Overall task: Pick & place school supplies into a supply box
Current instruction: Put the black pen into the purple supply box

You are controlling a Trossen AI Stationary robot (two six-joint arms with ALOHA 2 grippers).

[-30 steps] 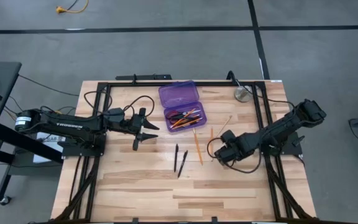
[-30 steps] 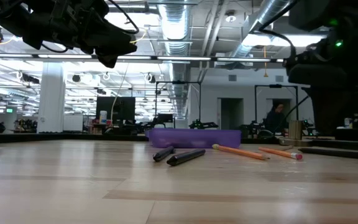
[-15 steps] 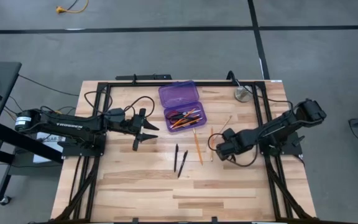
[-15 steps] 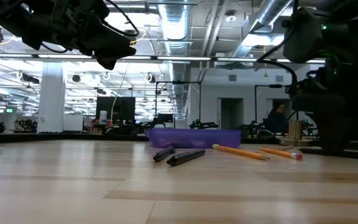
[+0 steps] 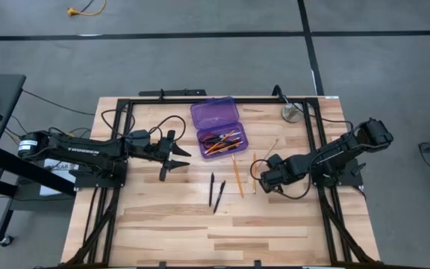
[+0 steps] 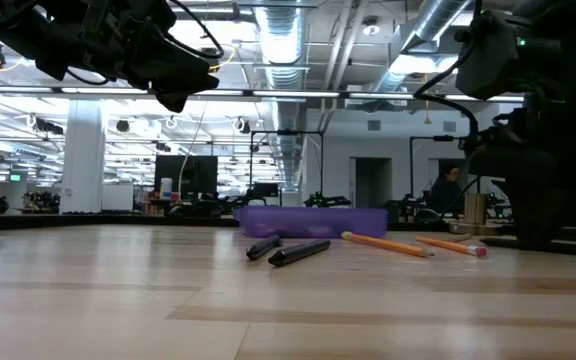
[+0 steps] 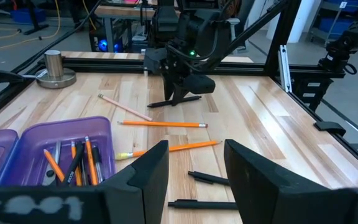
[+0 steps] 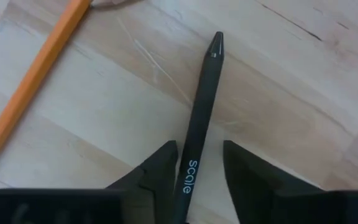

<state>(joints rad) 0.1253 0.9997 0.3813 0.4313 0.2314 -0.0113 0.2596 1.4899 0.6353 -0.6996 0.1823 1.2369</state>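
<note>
Straddling a black pen (image 8: 201, 93), the right gripper (image 8: 199, 145) is down at the table with one finger on each side of the barrel. A sliver of bare wood shows between pen and finger on both sides, so the jaws are apart and not clamped on it. The pen lies flat on the wood. Its long axis runs straight along the gap between the fingers, and its capped tip points away from the wrist. Just beside it, not touching, an orange pencil (image 8: 39, 68) lies at a slant outside one finger.

Out from there, the supply box (image 5: 213, 113) sits open. Orange pencils, dark pens and the red-handled scissors (image 5: 209, 137) already lie in its tray. The gripped-over pen is to the right of the box and nearer the front of the table. Between it and the box lies one more orange pencil. Two more black pens (image 5: 215, 193) lie side by side in front of the box. A grey metal disc (image 5: 290, 113) stands well to the box's right. Left of the box the left gripper (image 5: 178, 158) hangs above the table, jaws spread, holding nothing
</note>
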